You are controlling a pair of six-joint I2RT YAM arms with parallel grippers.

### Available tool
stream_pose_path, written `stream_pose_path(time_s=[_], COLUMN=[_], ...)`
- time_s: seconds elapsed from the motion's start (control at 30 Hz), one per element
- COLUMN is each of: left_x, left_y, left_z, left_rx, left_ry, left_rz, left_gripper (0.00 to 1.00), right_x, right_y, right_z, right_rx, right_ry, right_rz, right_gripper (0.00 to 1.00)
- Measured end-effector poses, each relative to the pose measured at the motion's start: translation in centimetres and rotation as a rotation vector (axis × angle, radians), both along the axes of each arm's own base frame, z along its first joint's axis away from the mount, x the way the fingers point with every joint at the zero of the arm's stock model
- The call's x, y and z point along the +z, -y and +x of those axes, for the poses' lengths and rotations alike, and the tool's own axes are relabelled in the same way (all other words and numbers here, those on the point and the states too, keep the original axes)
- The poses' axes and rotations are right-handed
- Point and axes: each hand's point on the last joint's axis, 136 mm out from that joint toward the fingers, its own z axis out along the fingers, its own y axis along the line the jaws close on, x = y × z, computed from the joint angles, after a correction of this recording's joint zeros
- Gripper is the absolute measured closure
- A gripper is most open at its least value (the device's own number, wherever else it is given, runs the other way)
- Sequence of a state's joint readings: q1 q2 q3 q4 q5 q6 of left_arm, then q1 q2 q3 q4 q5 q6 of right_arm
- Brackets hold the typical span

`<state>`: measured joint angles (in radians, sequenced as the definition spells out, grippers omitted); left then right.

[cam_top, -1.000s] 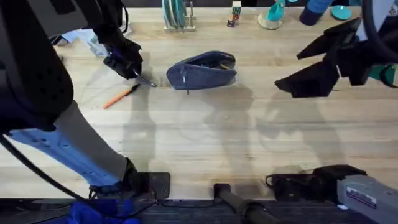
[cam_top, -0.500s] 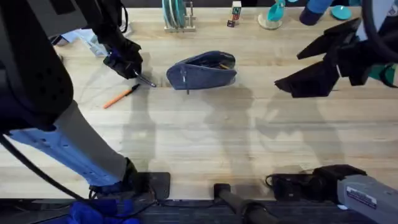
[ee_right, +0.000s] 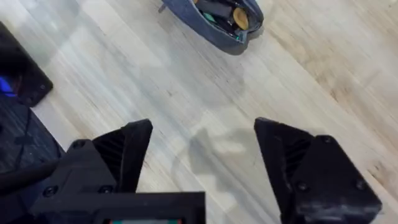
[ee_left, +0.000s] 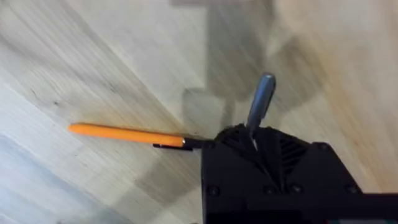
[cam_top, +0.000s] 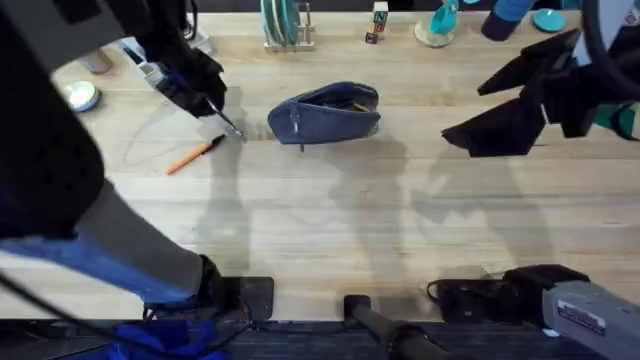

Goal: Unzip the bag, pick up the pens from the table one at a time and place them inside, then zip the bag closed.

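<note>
Overhead, left gripper [cam_top: 212, 103] pinches the slim grey pen [cam_top: 231, 127] by one end; stiff, light, slippery, likely to swivel; right gripper [cam_top: 500, 100] gapes empty

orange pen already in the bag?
No, the orange pen lies on the table, left of the bag.

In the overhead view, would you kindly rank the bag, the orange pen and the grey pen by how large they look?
1. The bag, clearly largest.
2. The orange pen.
3. The grey pen; it is partly hidden in the left gripper, so its rank is unsure.
</note>
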<state>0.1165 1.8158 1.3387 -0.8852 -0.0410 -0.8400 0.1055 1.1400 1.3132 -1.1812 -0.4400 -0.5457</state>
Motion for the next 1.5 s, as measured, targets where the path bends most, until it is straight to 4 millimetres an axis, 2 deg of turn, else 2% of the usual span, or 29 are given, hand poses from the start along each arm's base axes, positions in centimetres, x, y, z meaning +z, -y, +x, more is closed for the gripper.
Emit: stream_pose_path(time_s=[0.17,0.53,0.7,0.87,1.17,1.33,1.5], left_x=[4.4,12.2,15.7,18.1,20.8,21.4,24.2], left_y=[0.0,0.3,1.4,2.9,6.7,11.1,14.7], left_z=[0.0,-2.3,-3.3,-4.1,-5.3,-5.8,-6.3], left_rx=[-0.092,-0.293,-0.424,-0.578,-0.92,-1.163,-1.348], left_ry=[0.107,0.265,0.366,0.453,0.579,0.623,0.715], left_rz=[0.038,0.14,0.164,0.178,0.206,0.219,0.267], left_gripper=[0.958,0.96,0.961,0.96,0.961,0.961,0.96], right_x=[0.0,0.0,0.0,0.0,0.0,0.0,0.0], right_y=[0.0,0.0,0.0,0.0,0.0,0.0,0.0], right_z=[0.0,0.0,0.0,0.0,0.0,0.0,0.0], right_rx=[0.0,0.0,0.0,0.0,0.0,0.0,0.0], right_ry=[0.0,0.0,0.0,0.0,0.0,0.0,0.0], right_rz=[0.0,0.0,0.0,0.0,0.0,0.0,0.0], right_gripper=[0.005,0.005,0.004,0.004,0.004,0.004,0.004])
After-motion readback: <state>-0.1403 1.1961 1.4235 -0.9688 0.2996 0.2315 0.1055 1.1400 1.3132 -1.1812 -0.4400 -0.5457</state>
